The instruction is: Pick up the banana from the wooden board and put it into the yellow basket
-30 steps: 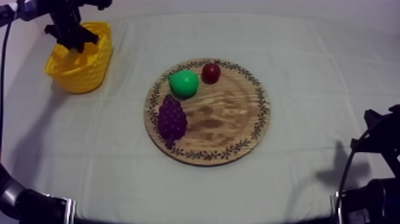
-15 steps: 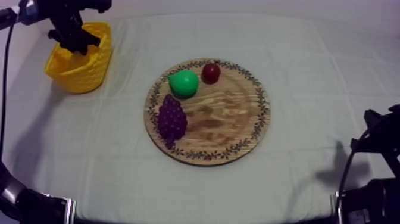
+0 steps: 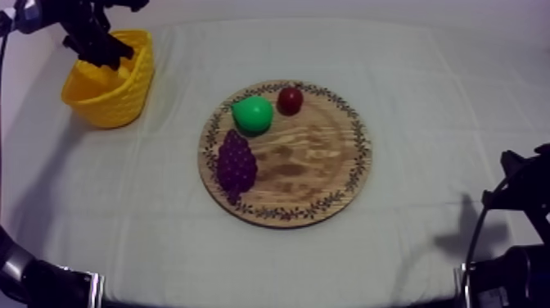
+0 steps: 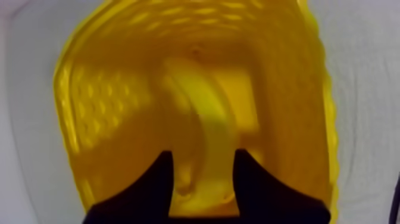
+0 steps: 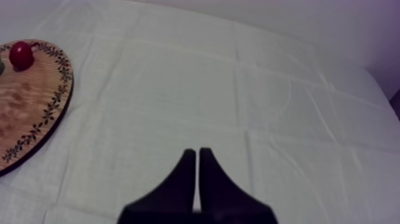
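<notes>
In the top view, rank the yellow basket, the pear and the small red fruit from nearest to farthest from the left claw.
Measured from the left claw, at the table's far left corner:
1. The yellow basket, right under the claw.
2. The pear, on the far left part of the wooden board.
3. The small red fruit, just right of the pear, by the board's far rim.

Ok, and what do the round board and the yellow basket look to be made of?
Board: wood, it seems, matte, with brown grain streaks and a printed leafy rim. Basket: probably moulded plastic, slightly glossy, its walls solid with a raised weave-like pattern; a woven material cannot be ruled out.
</notes>
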Controlling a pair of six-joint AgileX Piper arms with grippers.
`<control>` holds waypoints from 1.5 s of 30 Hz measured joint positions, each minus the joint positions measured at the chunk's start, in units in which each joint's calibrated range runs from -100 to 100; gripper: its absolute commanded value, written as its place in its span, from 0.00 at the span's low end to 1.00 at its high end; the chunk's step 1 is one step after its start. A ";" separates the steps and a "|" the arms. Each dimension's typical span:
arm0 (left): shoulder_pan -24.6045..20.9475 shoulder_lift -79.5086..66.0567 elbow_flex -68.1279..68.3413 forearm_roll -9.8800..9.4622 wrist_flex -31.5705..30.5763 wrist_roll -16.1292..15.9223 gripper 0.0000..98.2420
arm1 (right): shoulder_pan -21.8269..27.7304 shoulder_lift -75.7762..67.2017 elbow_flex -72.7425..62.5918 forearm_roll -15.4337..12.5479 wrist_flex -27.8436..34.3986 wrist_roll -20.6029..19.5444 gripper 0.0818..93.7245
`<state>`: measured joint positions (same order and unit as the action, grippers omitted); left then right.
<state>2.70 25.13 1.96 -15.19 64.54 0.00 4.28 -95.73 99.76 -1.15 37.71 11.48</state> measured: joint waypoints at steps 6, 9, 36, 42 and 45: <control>-0.17 -3.37 4.64 1.54 -4.11 -0.86 0.36 | 0.00 0.00 0.00 0.00 0.00 0.00 0.00; 0.05 -6.24 7.80 1.80 -7.32 -0.46 0.28 | 0.00 0.00 0.00 0.00 0.00 0.00 0.00; 0.73 -68.06 66.91 11.05 -35.16 0.37 0.01 | 0.00 0.00 0.00 0.00 0.04 0.00 0.00; 0.78 -82.16 78.80 11.15 -38.60 2.67 0.00 | 0.00 0.00 0.00 0.00 0.04 0.01 0.00; 0.18 -88.39 83.51 12.04 -38.49 3.16 0.00 | 0.00 0.00 0.00 0.00 0.04 0.01 0.00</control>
<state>2.88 -63.26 85.48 -3.14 26.05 3.16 4.28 -95.73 99.76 -1.15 37.75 11.49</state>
